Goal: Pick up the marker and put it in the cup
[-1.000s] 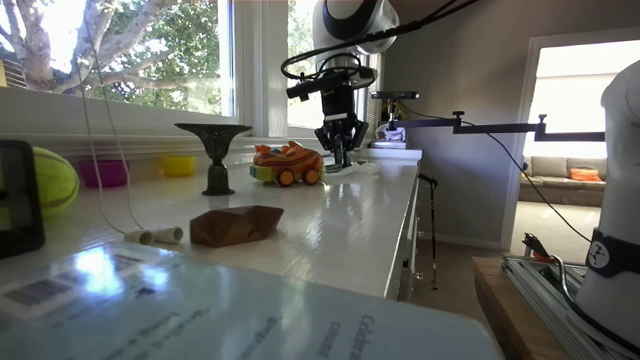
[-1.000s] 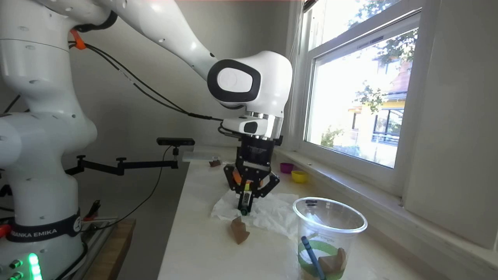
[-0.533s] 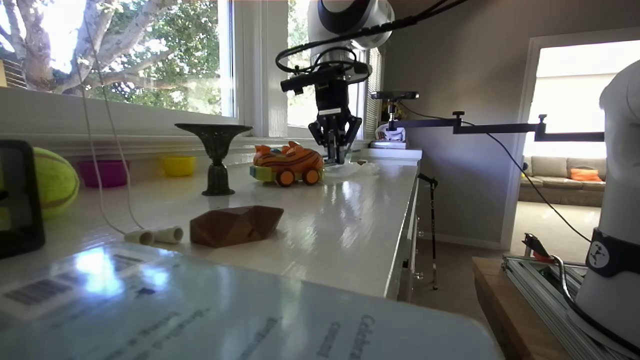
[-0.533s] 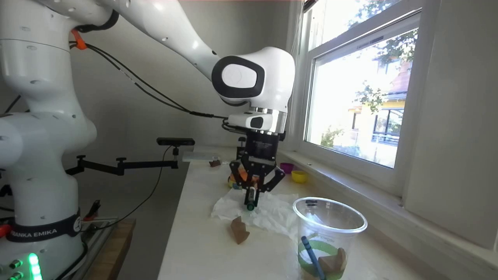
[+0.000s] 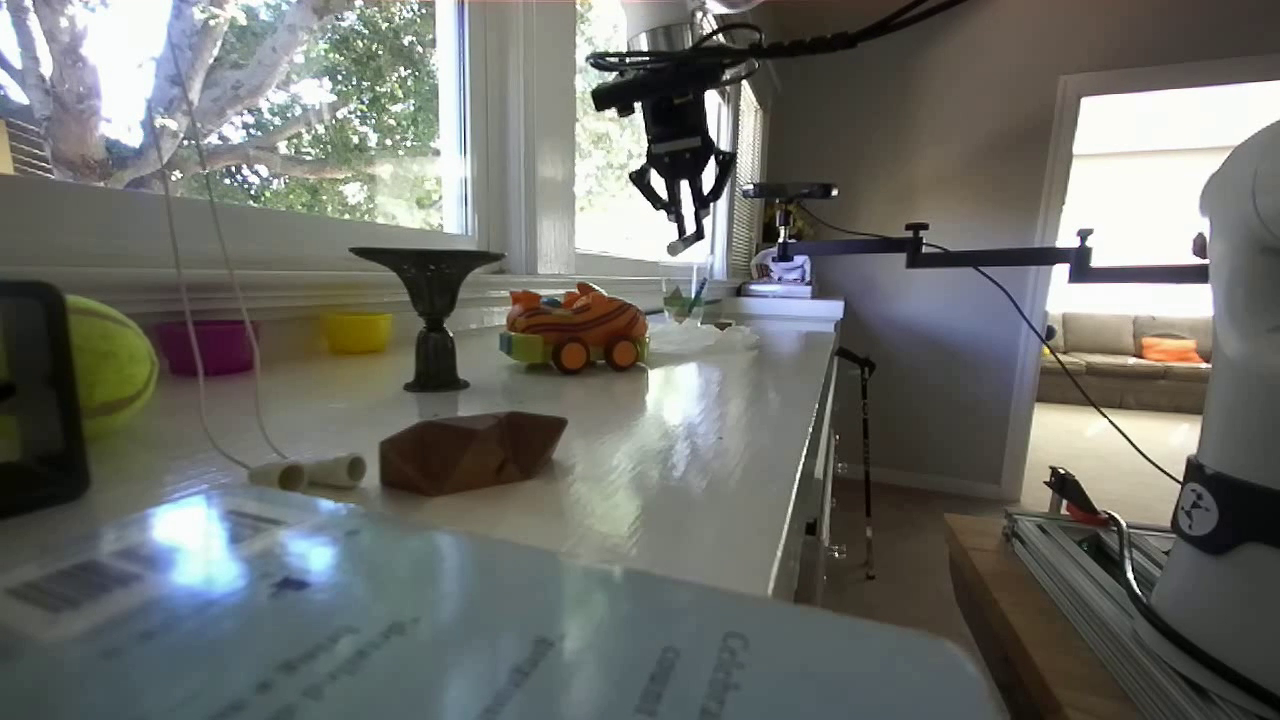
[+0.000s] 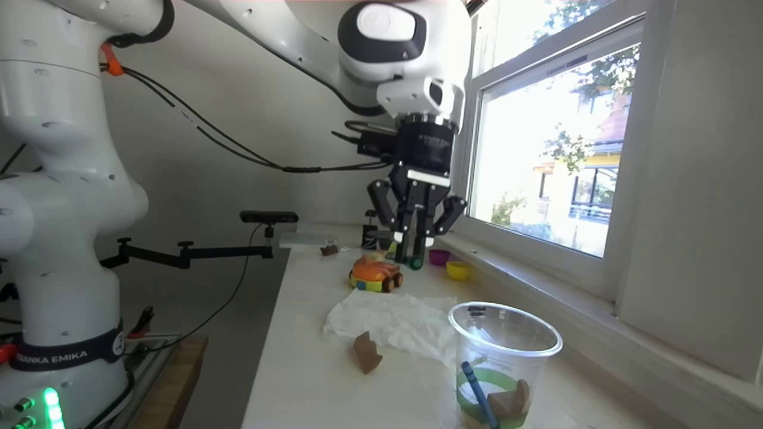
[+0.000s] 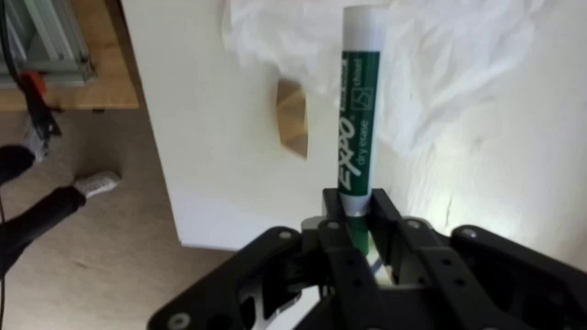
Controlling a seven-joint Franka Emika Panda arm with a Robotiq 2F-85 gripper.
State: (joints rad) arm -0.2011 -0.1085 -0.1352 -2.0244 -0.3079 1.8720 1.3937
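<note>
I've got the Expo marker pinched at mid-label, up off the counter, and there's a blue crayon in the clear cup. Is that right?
Wrong grip spot: the fingers pinch the Expo marker at its cap end, not at mid-label, as the wrist view shows. The rest holds: it is up off the counter, and there's a blue crayon in the clear cup.

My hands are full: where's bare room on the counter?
Bare counter: between brown block and outer edge, and between brown shard and that edge. Crowded: middle and window side, with goblet, car, tissue, cup, yellow bowl and purple bowl; gripper and marker hang above.
</note>
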